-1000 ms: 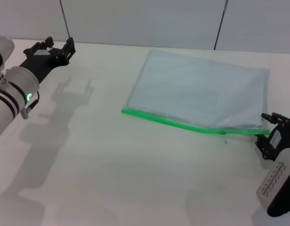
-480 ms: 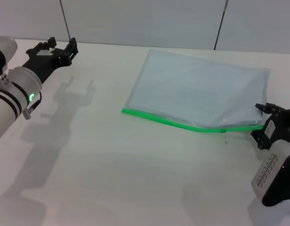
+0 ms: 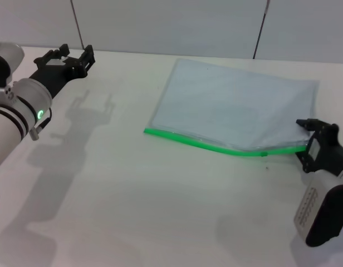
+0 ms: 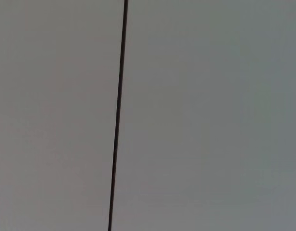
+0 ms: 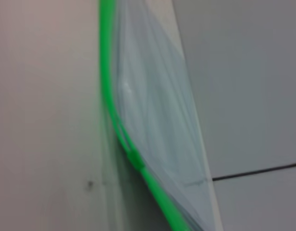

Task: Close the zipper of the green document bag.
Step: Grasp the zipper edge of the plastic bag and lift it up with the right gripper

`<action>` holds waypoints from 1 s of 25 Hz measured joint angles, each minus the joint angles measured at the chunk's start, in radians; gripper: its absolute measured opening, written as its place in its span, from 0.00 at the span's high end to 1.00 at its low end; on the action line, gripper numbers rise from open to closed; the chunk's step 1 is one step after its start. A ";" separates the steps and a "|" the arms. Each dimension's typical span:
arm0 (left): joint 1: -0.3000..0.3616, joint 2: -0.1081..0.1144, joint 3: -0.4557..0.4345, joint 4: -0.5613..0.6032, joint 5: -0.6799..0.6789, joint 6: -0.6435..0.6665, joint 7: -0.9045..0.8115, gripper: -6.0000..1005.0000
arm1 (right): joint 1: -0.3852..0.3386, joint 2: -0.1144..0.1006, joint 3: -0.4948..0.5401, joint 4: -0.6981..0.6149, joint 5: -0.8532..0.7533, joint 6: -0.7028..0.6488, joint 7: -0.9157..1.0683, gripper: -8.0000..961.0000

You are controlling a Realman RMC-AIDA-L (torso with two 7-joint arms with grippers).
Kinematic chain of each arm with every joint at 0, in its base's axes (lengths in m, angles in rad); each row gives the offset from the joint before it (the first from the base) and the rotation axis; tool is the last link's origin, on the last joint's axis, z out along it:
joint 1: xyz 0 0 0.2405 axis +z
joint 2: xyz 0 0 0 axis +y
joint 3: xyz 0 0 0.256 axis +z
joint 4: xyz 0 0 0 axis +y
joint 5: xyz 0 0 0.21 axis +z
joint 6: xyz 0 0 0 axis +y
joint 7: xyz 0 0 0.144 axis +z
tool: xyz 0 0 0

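Right gripper [image 3: 312,146] has crept up onto the near right corner of the flat translucent blue-grey green document bag [image 3: 238,108], beside its bright green zipper [image 3: 216,147], finger state unclear; pinning looks next.

A plain white table [image 3: 132,194] fills the foreground, carrying soft grey shadows [image 3: 77,128] on its left part and a tiny dark speck [image 3: 266,167], while a pale grey panelled wall [image 3: 171,25] with thin dark seams [image 3: 77,25] rises behind it.
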 joint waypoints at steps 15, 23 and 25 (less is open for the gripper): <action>0.000 0.000 0.002 0.000 -0.002 0.000 0.000 0.43 | 0.023 0.001 -0.022 0.006 0.022 0.001 -0.056 0.65; 0.000 0.000 0.005 0.000 -0.002 0.000 0.000 0.43 | 0.028 0.004 -0.014 0.006 0.023 0.001 -0.050 0.80; 0.000 0.000 0.005 0.000 -0.002 0.000 0.000 0.43 | 0.027 0.004 -0.014 -0.001 0.023 0.001 -0.050 0.83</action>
